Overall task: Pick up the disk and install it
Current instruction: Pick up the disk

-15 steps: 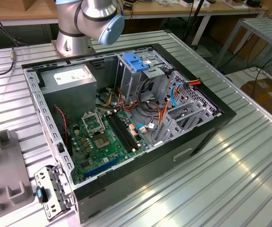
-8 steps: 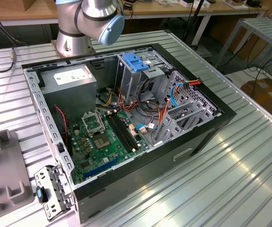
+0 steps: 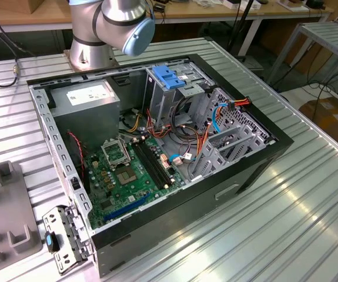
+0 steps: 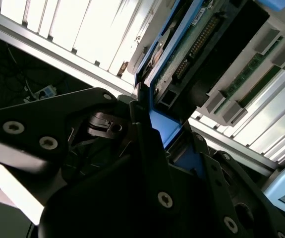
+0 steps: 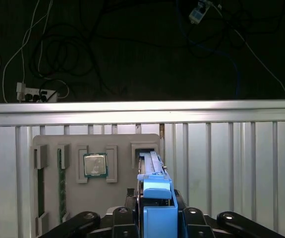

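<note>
The disk [image 5: 154, 183] stands on edge, with its blue side rail uppermost in the first wrist view and its far end at a slot of a grey holder plate [image 5: 112, 198]. In the second wrist view the disk [image 4: 192, 44] shows its green circuit-board face and a blue rail. My gripper [image 4: 169, 141] has a black finger [image 4: 144, 134] on each side of the disk, pressed against its faces, so it is shut on it. The open computer case [image 3: 257, 170] lies on the ribbed metal table in the exterior view, with a drive cage [image 3: 169, 79] under a blue plastic top.
The holder plate also carries a processor chip [image 5: 95, 164] and a memory stick [image 5: 61, 186]. Inside the case are a grey power-supply box [image 3: 89, 100], a green motherboard [image 3: 121, 176] and loose cables [image 3: 204, 141]. The arm's base [image 3: 98, 35] stands behind the case.
</note>
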Robot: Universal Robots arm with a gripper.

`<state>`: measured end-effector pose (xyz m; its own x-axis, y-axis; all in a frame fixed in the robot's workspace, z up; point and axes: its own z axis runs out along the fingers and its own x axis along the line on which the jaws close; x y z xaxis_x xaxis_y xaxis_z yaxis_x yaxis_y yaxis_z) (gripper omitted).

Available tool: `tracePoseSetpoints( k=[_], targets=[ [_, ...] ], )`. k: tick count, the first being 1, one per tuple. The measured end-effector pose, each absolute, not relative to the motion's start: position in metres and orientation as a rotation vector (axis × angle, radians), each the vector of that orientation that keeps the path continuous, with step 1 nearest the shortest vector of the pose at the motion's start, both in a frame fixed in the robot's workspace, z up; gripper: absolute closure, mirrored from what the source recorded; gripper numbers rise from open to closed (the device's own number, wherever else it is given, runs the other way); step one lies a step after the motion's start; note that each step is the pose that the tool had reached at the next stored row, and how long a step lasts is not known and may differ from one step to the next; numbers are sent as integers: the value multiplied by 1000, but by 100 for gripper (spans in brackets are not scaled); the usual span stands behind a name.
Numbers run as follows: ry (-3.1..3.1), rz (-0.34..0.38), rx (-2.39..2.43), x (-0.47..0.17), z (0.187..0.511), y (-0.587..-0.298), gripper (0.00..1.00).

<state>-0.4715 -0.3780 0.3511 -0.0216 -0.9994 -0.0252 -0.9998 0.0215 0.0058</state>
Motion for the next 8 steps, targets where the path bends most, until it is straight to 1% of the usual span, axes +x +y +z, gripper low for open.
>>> tracePoseSetpoints(
  k=[8],
  targets=[
    [2235, 34, -2187, -471, 351, -378, 63]
  ],
)
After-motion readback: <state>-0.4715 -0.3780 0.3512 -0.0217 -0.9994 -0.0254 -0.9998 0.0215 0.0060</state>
